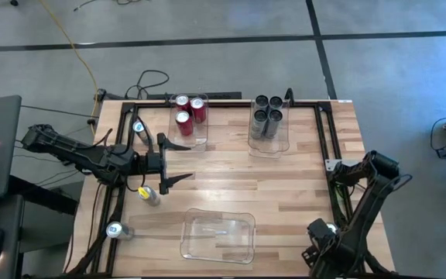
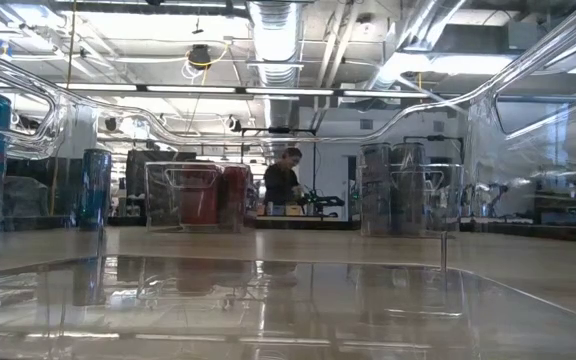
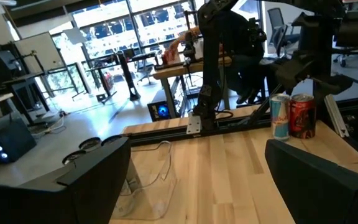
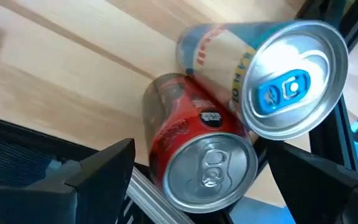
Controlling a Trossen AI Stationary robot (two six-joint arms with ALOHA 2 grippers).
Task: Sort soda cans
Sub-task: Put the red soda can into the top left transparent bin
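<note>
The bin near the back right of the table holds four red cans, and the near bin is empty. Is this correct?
Not quite: the back right bin holds four dark grey cans, as the high view shows. The red cans stand in the other back bin. The near bin is indeed empty.

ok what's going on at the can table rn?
Mid-sort. Three red cans sit in one far bin, four dark grey cans in the other; the near bin is empty. The left gripper is open over the table's left side, holding nothing. The right gripper is open over a red can and a silver-blue one.
</note>
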